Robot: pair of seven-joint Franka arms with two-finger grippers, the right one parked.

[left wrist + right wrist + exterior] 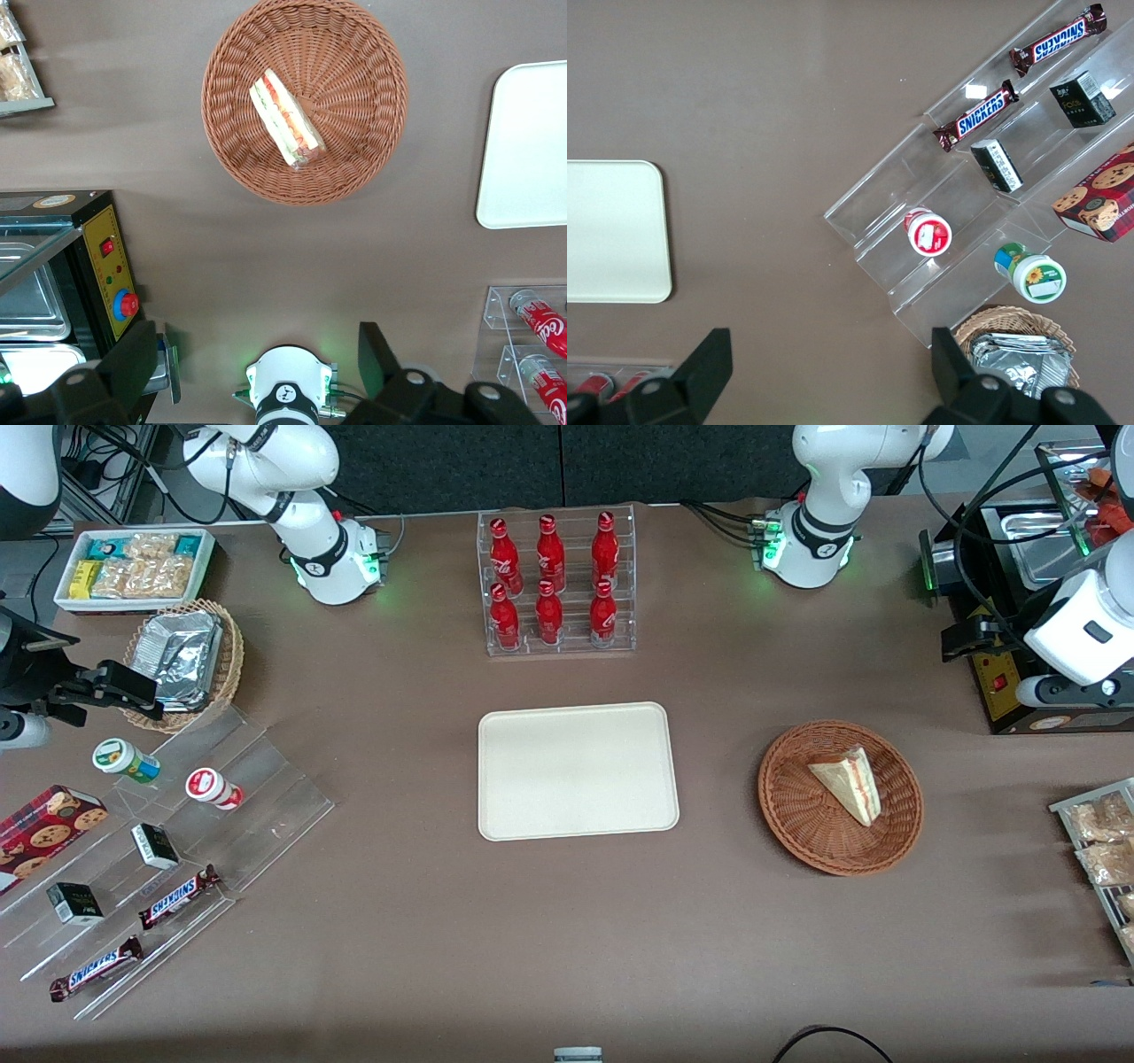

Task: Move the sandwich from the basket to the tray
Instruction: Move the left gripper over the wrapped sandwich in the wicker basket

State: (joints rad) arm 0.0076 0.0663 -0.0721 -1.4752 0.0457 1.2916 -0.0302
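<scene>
My gripper [257, 367] hangs high over the working arm's end of the table, fingers spread wide, nothing in them. Looking out from it, the basket [359, 168] sits well apart from me, w/ the sandwich [285, 119] lying inside, resting on the weave near the centre. Its long axis runs diagonal across the basket, filling edge up along one long side. In the front view the sandwich [849, 783] sits in the basket [797, 824], which is beside the tray [578, 771], toward my end of the table. I judge I need to drop down and turn my wrist so the fingers close across the wedge's short width, not along it.
</scene>
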